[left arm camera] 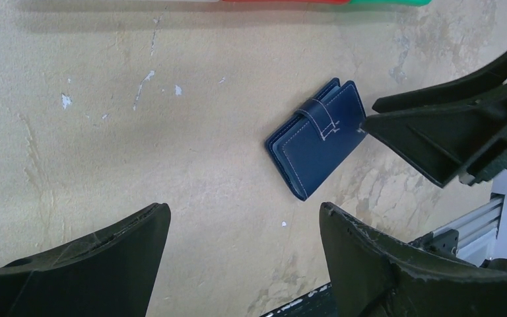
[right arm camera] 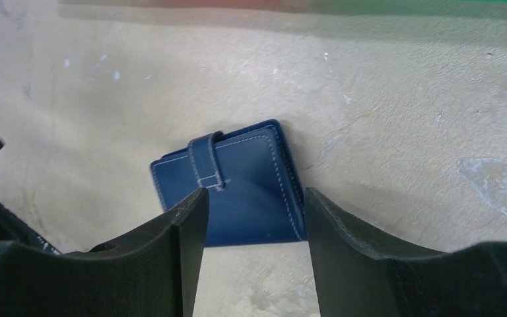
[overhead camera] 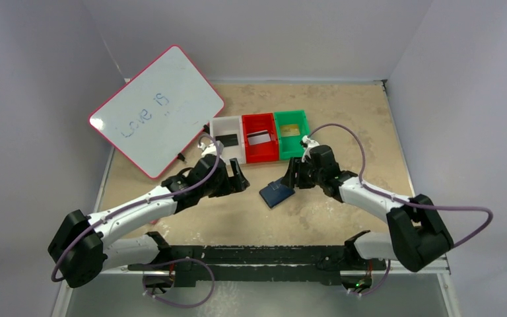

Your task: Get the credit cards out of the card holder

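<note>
Card holder (overhead camera: 276, 194) lay closed mid-frame, both pincers apart and empty; right pincer (right arm camera: 254, 218) straddling it could shove it across the worktop (overhead camera: 343, 119).

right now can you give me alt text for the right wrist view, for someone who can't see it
A closed dark blue card holder lies flat on a beige speckled table, its strap wrapped over the top edge. The right gripper hovers close over its near edge, jaws apart and not gripping it.
</note>
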Robot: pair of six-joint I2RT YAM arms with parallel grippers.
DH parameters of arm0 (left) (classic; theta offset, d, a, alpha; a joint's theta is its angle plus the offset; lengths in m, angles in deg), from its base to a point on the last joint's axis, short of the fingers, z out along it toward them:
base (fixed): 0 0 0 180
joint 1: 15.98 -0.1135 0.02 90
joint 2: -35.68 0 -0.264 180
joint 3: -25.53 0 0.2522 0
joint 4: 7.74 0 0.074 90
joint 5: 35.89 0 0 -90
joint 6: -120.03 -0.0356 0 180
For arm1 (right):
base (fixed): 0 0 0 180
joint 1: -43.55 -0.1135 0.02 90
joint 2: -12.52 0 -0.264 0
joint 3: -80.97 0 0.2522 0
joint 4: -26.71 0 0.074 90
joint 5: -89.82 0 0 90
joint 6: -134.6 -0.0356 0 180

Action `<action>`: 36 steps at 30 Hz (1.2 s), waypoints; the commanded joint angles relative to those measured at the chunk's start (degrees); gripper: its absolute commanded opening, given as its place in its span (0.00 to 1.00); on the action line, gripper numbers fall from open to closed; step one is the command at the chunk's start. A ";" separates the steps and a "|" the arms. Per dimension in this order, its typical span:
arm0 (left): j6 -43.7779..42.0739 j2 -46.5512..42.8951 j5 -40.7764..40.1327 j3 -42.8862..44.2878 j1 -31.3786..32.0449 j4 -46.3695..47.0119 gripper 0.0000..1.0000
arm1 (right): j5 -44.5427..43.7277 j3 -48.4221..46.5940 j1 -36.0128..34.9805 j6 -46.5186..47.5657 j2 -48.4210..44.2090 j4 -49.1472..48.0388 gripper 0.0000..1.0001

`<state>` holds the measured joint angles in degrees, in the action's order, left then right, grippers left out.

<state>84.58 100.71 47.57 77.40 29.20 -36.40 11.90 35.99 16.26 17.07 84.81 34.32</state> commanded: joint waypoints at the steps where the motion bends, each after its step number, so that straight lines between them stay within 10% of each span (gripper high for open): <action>1: 1.09 -0.12 0.81 -0.22 0.34 2.61 0.83 | 0.77 -3.37 0.20 1.79 5.03 -0.29 0.58; 8: 1.16 -1.18 0.22 -0.87 0.33 1.90 0.83 | 12.12 -1.98 0.17 5.85 9.71 -7.43 0.47; 17: 1.00 0.11 0.18 -0.29 0.32 2.12 0.82 | 19.60 -0.75 0.10 8.80 10.22 -11.71 0.00; 29: -3.51 -0.41 -4.19 3.39 0.08 -2.29 0.87 | 32.19 1.74 -0.68 9.74 3.56 -18.43 0.00; 36: -11.67 2.96 7.28 4.06 -2.16 5.47 0.96 | 33.38 3.91 -3.38 10.58 1.74 -25.82 0.00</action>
<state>78.70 101.87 47.41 79.43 28.77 -37.67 41.67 38.37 14.41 26.62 89.18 16.86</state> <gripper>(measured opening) 0.938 0.012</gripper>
